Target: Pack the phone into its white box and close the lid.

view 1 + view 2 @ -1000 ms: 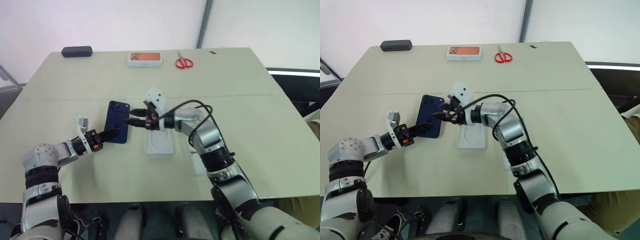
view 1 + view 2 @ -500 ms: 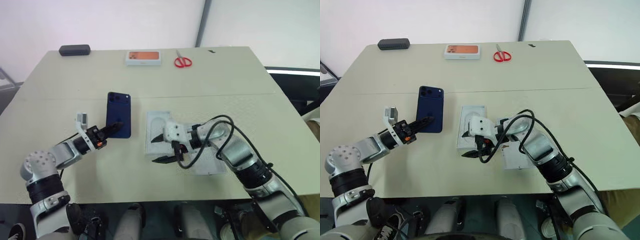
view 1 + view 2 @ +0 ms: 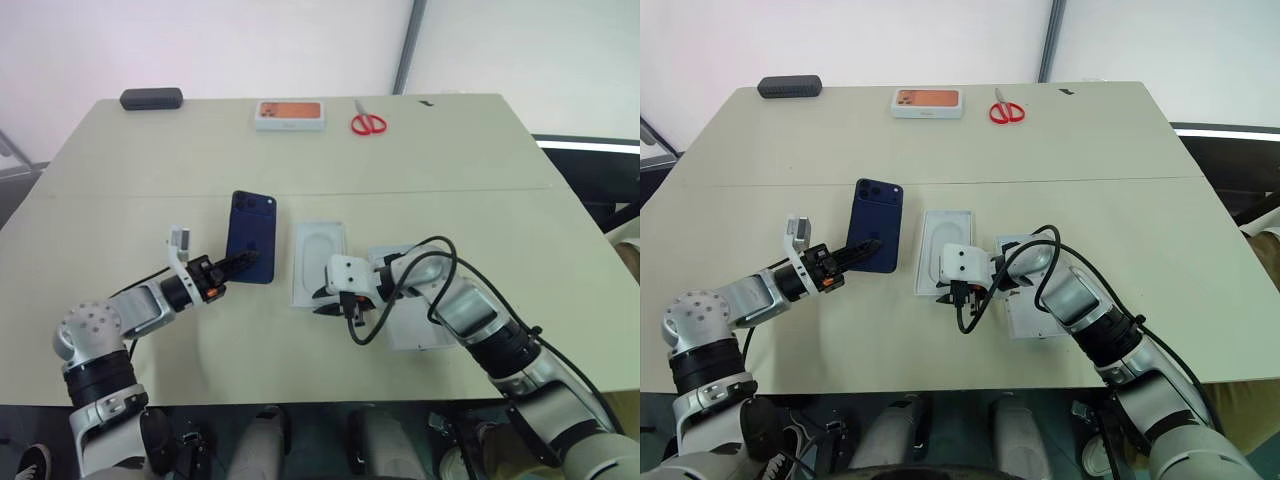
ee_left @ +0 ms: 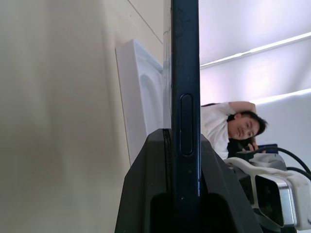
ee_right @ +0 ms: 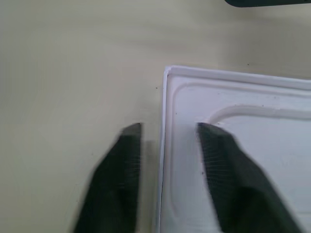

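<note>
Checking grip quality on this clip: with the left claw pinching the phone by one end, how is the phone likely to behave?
The phone looks rigid: held in the left claw at one end, it stays straight. Its glossy back and thin smooth edge probably make it slippery between the fingers. Gripped so far from its middle, it may pivot or droop if jolted.

Soft, even daylight washes my table (image 3: 450, 170); the pale wall behind it glows almost blown out. Shadows under my arms are faint and short. My left wrist view is backlit, so the phone (image 4: 185, 97) edge reads nearly black and its surroundings are soft. My right fingers (image 5: 119, 174) smear with blur against the white box (image 5: 243, 160).
</note>
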Tool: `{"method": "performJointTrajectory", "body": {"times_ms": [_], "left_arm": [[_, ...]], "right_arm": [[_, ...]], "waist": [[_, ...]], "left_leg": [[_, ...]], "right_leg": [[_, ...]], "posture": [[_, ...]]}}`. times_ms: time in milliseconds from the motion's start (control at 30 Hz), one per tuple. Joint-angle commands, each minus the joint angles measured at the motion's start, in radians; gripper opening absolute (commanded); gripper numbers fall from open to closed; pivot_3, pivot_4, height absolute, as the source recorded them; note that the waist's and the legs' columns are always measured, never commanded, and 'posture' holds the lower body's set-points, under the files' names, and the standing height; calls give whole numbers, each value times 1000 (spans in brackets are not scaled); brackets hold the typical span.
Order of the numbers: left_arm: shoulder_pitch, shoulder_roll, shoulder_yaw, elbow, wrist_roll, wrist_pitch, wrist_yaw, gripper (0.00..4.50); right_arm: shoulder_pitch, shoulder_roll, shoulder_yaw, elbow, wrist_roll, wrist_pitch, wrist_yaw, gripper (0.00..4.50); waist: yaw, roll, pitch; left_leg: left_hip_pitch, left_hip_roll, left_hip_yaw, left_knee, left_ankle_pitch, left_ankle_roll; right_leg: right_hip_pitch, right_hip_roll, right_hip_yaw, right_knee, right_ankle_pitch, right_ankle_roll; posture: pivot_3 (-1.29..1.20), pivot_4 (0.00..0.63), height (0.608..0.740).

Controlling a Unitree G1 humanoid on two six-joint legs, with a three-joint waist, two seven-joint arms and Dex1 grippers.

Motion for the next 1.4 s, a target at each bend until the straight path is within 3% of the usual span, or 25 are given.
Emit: {"method": "performJointTrajectory", "body": {"times_ms": [33, 700, 800, 933, 1367, 1400], "left_arm": [[-39, 2, 9, -54, -71, 2, 11, 84], [-23, 3, -35, -57, -133, -18, 56, 84], [-19, 5, -41, -58, -141, -19, 60, 84], [-15, 9, -41, -59, -155, -15, 62, 84], [-12, 8, -56, -63, -164, -24, 78, 84], [-12, 8, -57, -63, -164, -25, 79, 84]], "right_arm": [[-3, 3, 7, 2, -20, -20, -11, 1109], [-32, 18, -28, -46, 33, 101, -8, 1109], [-15, 16, -29, -71, 72, 143, 13, 1913], [-14, 17, -30, -86, 76, 142, -6, 3901], [-18, 3, 19, -26, 19, 101, -8, 3901], [-17, 5, 25, -20, 12, 98, -7, 3664]], "waist": [[1, 0, 0], [0, 0, 0], [1, 0, 0], [0, 0, 0], [1, 0, 0], [1, 0, 0]], "left_leg": [[0, 0, 0, 0, 0, 0], [0, 0, 0, 0, 0, 0], [0, 0, 0, 0, 0, 0], [0, 0, 0, 0, 0, 0], [0, 0, 0, 0, 0, 0], [0, 0, 0, 0, 0, 0]], "right_leg": [[0, 0, 0, 0, 0, 0], [0, 0, 0, 0, 0, 0], [0, 0, 0, 0, 0, 0], [0, 0, 0, 0, 0, 0], [0, 0, 0, 0, 0, 0], [0, 0, 0, 0, 0, 0]], "posture": [[0, 150, 740], [0, 150, 740], [0, 150, 740], [0, 150, 740], [0, 150, 740], [0, 150, 740]]}}
